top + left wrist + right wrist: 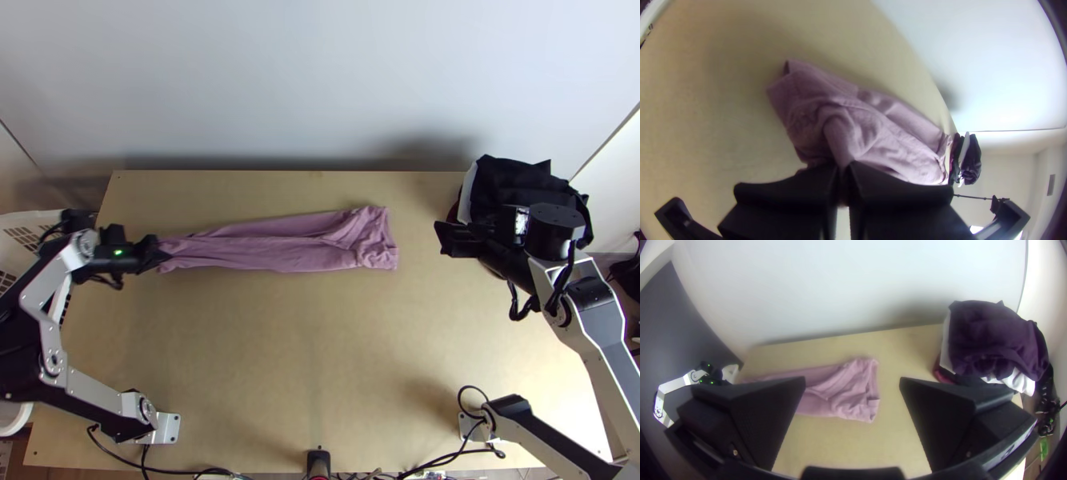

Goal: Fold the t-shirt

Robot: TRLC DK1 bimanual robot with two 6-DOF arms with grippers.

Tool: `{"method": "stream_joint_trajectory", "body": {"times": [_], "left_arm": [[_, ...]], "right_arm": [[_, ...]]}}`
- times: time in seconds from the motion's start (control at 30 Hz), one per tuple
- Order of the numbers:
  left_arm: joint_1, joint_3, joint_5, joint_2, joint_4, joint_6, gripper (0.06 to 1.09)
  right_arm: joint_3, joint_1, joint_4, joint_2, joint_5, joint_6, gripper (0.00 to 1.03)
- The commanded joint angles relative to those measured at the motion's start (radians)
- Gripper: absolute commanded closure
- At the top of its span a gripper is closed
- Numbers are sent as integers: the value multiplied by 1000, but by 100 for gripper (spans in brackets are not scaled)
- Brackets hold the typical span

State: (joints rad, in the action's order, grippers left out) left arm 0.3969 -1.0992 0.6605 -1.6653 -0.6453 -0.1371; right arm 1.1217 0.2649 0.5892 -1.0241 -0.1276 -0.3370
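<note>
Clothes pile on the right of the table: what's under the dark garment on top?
White cloth shows past the edges of the dark garment, and dark red cloth lower down. Anything deeper is covered and can't be seen.

So the top view sits high over the near edge, looking steeply down at the light wooden tabletop [280, 360], pale wall [320, 88] at the back. Left wrist cam's super close, tilted, looking along the mauve cloth t-shirt [272, 254] from its left end. Right wrist cam hangs farther back, facing the wall, with the white-and-black left arm [674, 386] off at one side. All three catch the shirt, wall and dark fabric pile [520, 186].
</note>
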Motion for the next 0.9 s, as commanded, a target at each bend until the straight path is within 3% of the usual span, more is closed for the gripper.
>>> {"method": "stream_joint_trajectory", "body": {"times": [0.0,0.23,0.4,0.63,0.87], "left_arm": [[143,25,11,113,-160,169,104],[95,-134,10,142,-294,200,104],[-95,-241,-9,150,-292,88,104],[-421,-301,-110,110,-171,-98,104],[-708,-406,-194,10,-109,-210,104]], "right_arm": [[-28,8,0,30,-1,0,5],[-42,16,-5,35,-1,0,5],[-53,16,-15,41,-3,-5,5],[-95,7,-19,78,-3,-8,5],[-151,-15,-20,131,-3,-11,5]]}}
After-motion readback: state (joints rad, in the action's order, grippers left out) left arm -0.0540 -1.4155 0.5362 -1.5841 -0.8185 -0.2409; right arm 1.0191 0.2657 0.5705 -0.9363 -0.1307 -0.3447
